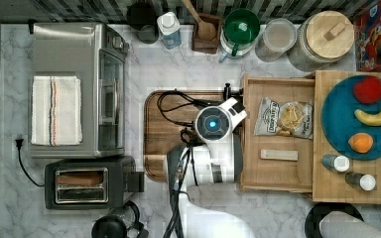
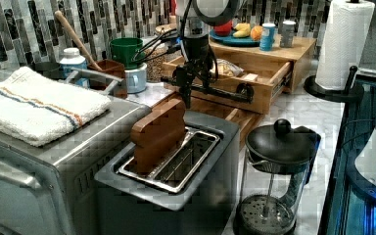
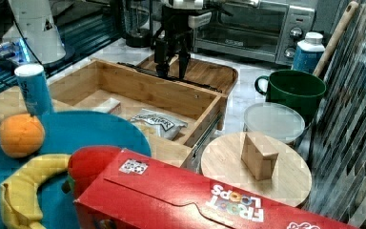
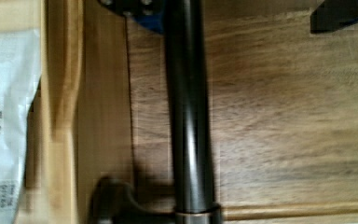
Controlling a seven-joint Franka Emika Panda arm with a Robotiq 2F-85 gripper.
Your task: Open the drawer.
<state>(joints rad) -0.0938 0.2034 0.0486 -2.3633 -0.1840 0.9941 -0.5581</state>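
1. We are looking at the gripper [image 3: 172, 71] first: it is pointing straight down over the handle [image 3: 171, 76], its fingers [image 3: 183, 63] spread apart, one on each side of the bar. In the wrist view the handle [image 4: 189, 116] is running through the gap, and a dark fingertip [image 4: 338, 16] is standing clear of it. So the jaws are wide and are holding nothing.

2. The handle is lying just under the fingertips, and its long axis is running crosswise to the line between the fingers. In the top view it is running up and down the picture along the drawer's front; in the left view the handle [image 2: 210, 90] is stretching out towards the left view's right from the gripper [image 2: 186, 83], so the gripper is sitting near one end of the bar, not at its middle.

3. The drawer [image 1: 250, 144] is already standing well out of its cabinet [image 1: 372, 191], its inside open to view, with a snack bag [image 1: 284, 118] and a small block [image 1: 279, 154] in it. In the top view it is lying to the right of the arm, its front over the edge of the cutting board [image 1: 161, 134].

4. We are judging the opening largely done; any further pull would be running towards the top view's left, square to the bar.
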